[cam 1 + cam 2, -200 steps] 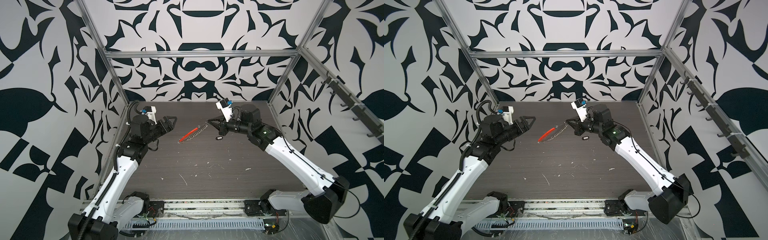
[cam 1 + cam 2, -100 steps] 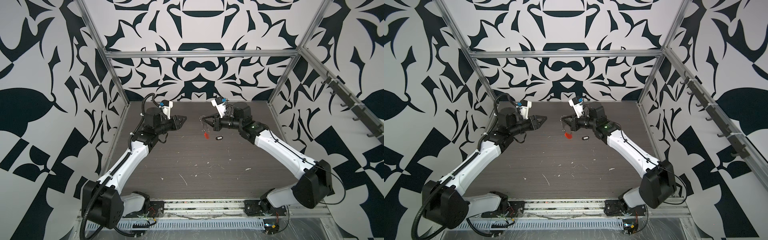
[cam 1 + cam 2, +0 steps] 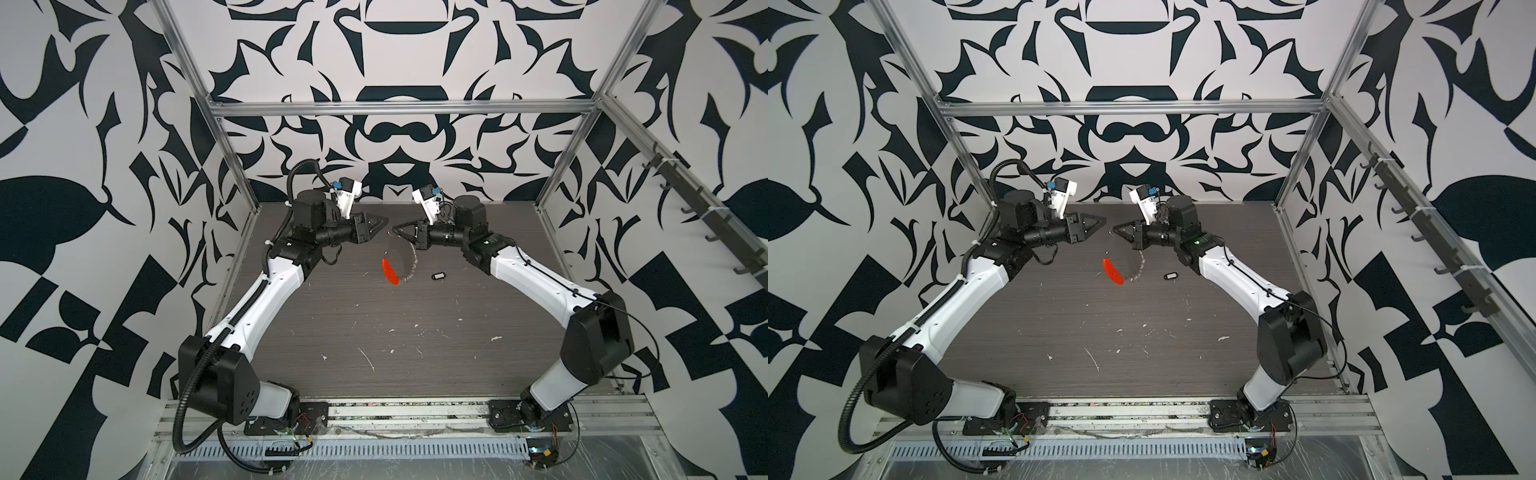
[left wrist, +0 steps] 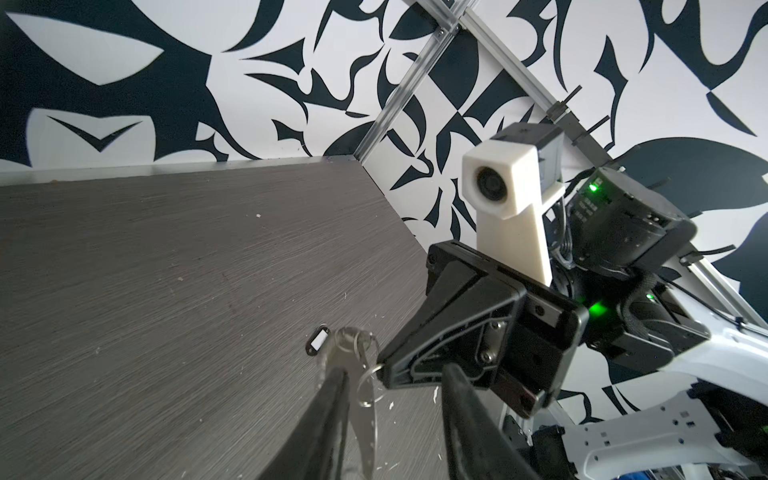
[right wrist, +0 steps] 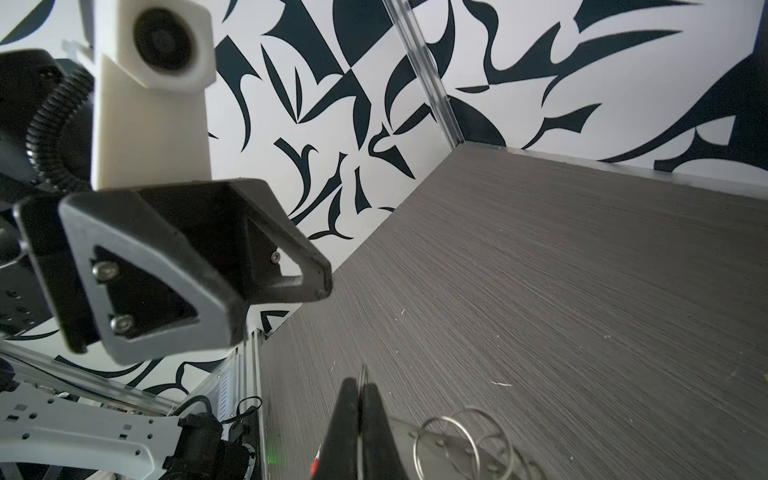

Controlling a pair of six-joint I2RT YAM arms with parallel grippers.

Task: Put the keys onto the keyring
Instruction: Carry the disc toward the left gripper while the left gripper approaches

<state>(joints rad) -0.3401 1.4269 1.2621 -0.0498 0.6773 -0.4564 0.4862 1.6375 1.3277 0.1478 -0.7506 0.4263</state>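
Keyring (image 3: 390, 271) aloft between tight right fingers (image 5: 376, 419)

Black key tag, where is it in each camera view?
Top view: key tag on table, right of keyring.
Top view: key tag again right of keyring.
Left wrist: key tag on table beyond keyring.
Right wrist: not in it.
Shared landmark: the keyring, in all four.

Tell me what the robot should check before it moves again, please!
1. The right fingers shut on the keyring: ok.
2. The left fingers apart: ok.
3. The key tag lying loose on the table: ok.
4. The key tag threaded on the keyring: not ok.
5. The keyring's bottom clear of the table: cannot tell.
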